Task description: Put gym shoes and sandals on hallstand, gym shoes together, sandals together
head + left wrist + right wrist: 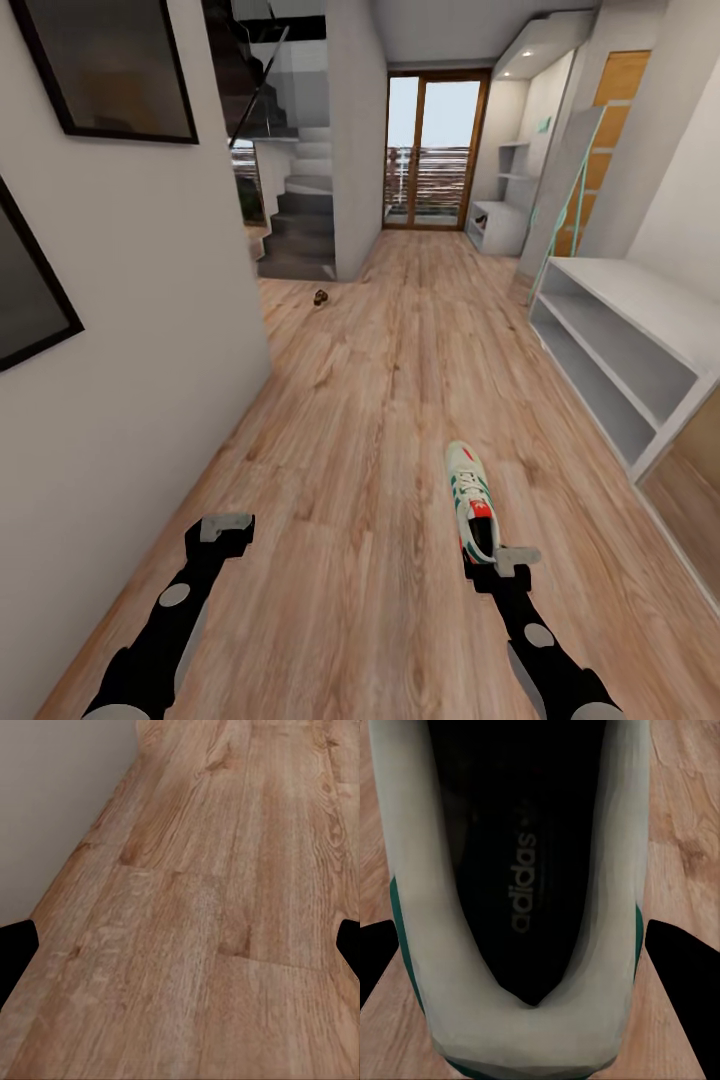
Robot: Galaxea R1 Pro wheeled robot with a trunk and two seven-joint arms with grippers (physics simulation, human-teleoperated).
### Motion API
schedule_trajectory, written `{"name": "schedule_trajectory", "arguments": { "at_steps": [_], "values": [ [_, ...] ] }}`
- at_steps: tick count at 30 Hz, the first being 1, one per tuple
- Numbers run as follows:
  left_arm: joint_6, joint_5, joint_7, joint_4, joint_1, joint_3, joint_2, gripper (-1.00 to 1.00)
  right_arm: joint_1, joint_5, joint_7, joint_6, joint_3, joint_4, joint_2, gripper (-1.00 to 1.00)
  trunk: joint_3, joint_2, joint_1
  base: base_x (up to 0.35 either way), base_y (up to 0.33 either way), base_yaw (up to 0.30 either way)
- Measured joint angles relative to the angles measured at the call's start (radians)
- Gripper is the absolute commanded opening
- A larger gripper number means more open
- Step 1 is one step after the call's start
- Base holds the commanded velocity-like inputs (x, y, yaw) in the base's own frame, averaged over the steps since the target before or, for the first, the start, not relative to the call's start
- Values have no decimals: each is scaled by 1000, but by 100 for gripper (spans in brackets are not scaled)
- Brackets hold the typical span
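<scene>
Because the corridor floor (380,420) is where the shoes lie, both arms reach low over its planks. Off to the right stands the hallstand (640,345), its top and shelves bare, waiting for the footwear. One gym shoe (472,497) is held above the boards, toe pointing away. The right gripper (505,556) has it by the heel, jaws closed on either side of the collar. Further left, the left gripper (227,525) idles over bare wood, jaws parted, holding nothing.
</scene>
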Motion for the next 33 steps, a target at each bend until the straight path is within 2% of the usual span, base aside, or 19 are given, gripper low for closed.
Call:
{"name": "schedule_trajectory", "arguments": {
  "at_steps": [9,33],
  "values": [
    [0,0,0,0,0,0,0,100,0,0,0,0,0,0,0,-100,10,0,0,338,0,0],
    [-1,0,-1,0,0,-1,0,100,0,0,0,0,0,0,0,-100,11,0,0,338,0,0]
  ]
}}
